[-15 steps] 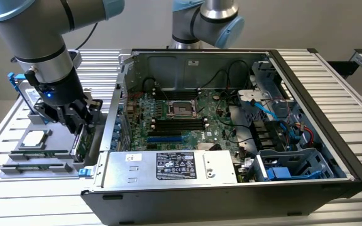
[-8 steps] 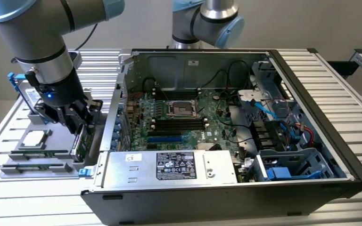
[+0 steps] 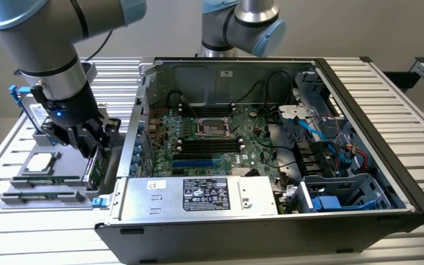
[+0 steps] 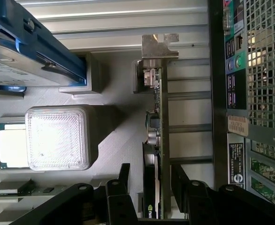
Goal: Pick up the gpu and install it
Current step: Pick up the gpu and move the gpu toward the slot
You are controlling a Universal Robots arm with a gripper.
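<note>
Exterior view, gripper: we see the gripper (image 3: 94,144) low over the grey tray (image 3: 46,203), at the exterior view's left, just beside the computer case (image 3: 271,237).
Exterior view, gpu: the gpu (image 3: 95,168) stands on edge in the tray directly beneath the fingers, with its long axis parallel to the case wall.
Exterior view, contents: the tray also holds a processor (image 3: 38,163) and memory sticks (image 3: 42,180); the case holds the motherboard (image 3: 212,146).
Wrist view, jaws: we find the gripper (image 4: 150,169) partly open, with one finger on each side of the gpu (image 4: 157,131). A gap shows on one side, so we judge nothing gripped.
Wrist view, axis: the card runs straight away from the fingers to its silver bracket (image 4: 160,47).
</note>
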